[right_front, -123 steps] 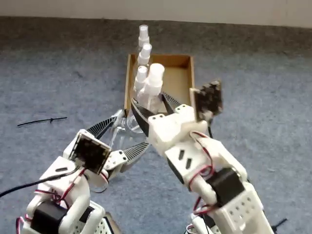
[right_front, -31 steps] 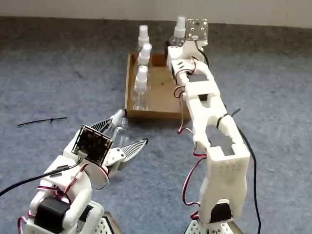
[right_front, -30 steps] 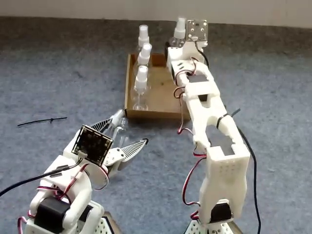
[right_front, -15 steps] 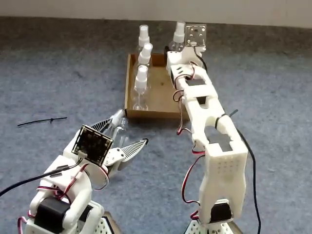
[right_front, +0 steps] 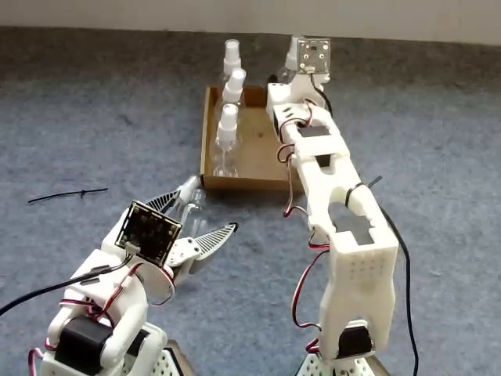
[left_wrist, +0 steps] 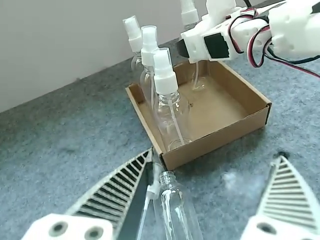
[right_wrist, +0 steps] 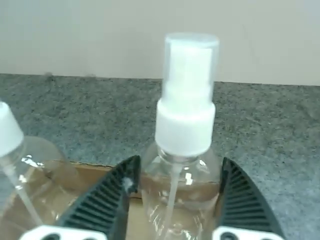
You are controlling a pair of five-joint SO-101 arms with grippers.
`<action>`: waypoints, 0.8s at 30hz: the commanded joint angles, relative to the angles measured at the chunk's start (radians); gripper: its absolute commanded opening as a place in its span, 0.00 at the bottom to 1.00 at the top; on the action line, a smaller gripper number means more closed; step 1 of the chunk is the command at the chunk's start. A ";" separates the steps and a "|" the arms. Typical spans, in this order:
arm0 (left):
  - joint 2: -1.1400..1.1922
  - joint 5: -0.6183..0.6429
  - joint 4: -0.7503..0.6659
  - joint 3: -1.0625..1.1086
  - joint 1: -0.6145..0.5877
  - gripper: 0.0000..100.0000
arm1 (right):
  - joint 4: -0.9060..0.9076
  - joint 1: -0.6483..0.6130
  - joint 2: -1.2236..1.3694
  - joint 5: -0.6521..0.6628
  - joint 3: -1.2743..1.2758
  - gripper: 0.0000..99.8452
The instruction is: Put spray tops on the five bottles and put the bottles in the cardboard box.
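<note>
The right arm, which four seconds ago held the fourth bottle (right_wrist: pixel 182 192) high over the near wall of the cardboard box (right_front: pixel 243 185), now stretches at full length across it. It has carried the bottle to the far right corner. In the last second it has only crept a little further back.

The right hand (right_wrist: pixel 179 167) has its jaws opening around the bottle's shoulders, just under the white spray top (right_wrist: pixel 189 90). They are letting go of it. From the left wrist view the bottle's foot seems to be down inside the corner, so this one looks ready to be left there.

Three bottles (right_front: pixel 227 129), all with tops on, stand in a row along the opposite side of the box. Whether the farthest of them is inside the rim cannot be told.

The left arm has not stirred. Its left hand (left_wrist: pixel 214 157) hangs with jaws spread wide just short of the box's near corner.

Between those jaws the last bottle (left_wrist: pixel 176 210) lies on its side on the grey tabletop (right_front: pixel 94 117). Its neck is open and points toward the box. It sits close to one jaw and neither jaw grips it.

What looks like a loose top (left_wrist: pixel 152 189) with its tube lies just beside the neck. That leaves one bottle to cap and box.
</note>
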 commanded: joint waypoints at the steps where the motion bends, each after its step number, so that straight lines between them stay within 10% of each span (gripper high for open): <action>1: 0.008 -0.006 -0.002 -0.005 -0.008 0.33 | 0.010 0.015 -0.025 -0.002 -0.016 0.19; 24: 0.008 -0.009 -0.011 0.031 -0.008 0.33 | 0.124 0.010 -0.071 -0.002 -0.082 0.31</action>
